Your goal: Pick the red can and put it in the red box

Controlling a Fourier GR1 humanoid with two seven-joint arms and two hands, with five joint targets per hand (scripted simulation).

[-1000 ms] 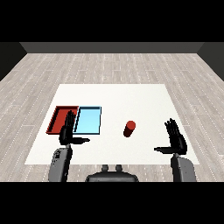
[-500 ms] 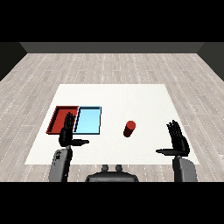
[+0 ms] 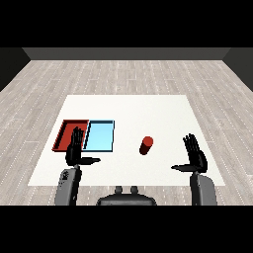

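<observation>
The red can (image 3: 146,145) stands upright on the white table (image 3: 148,113), right of the two trays. The red tray (image 3: 66,130) lies at the left, with the light blue tray (image 3: 100,135) touching its right side. My right hand (image 3: 194,156) is raised near the table's front right, fingers straight and thumb pointing left, well to the right of the can and apart from it. My left hand (image 3: 75,149) is held up open in front of the red tray, hiding part of its near edge.
Grey wood floor (image 3: 128,74) surrounds the table on all sides. Both forearms rise from the table's front edge.
The right hand has drifted slightly left, toward the can. The left hand, the can and the trays have not moved.
</observation>
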